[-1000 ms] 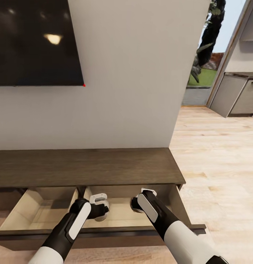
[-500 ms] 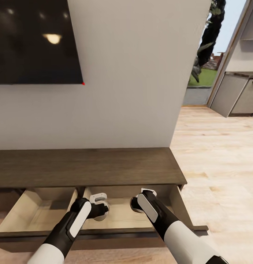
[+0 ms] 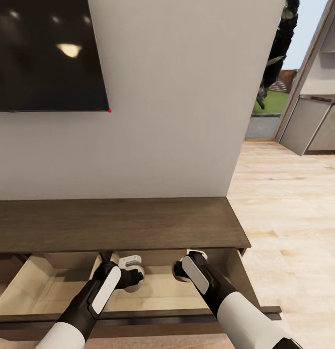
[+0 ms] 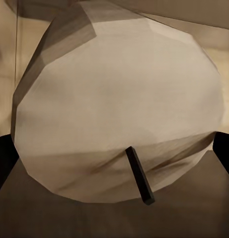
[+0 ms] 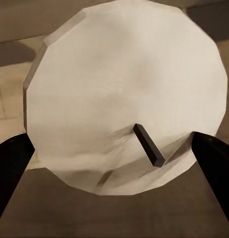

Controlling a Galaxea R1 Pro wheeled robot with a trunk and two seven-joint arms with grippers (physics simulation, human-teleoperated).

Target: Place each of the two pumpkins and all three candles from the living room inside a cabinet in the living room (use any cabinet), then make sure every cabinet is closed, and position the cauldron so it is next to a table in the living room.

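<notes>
The long dark-brown cabinet (image 3: 114, 225) stands against the wall with two pale wood drawers pulled out toward me. My left gripper (image 3: 131, 278) and my right gripper (image 3: 181, 270) both hang over the right-hand open drawer (image 3: 160, 291). In the left wrist view a stubby tan candle (image 4: 119, 109) with a dark wick sits between the dark fingertips (image 4: 2, 158). The right wrist view shows another tan candle (image 5: 124, 94), top toward the camera, held between its fingertips (image 5: 211, 158). Each gripper is shut on its candle. Pumpkins, cauldron and table are out of view.
A black TV screen (image 3: 46, 53) hangs on the beige wall above the cabinet. The left open drawer (image 3: 51, 281) lies beside the left arm. Light wood floor (image 3: 293, 218) stretches to the right toward grey kitchen cabinets (image 3: 312, 126) and a glass door.
The whole head view has shifted slightly, so the camera has moved. Both grippers keep their candles over the open drawer in the same pose.
</notes>
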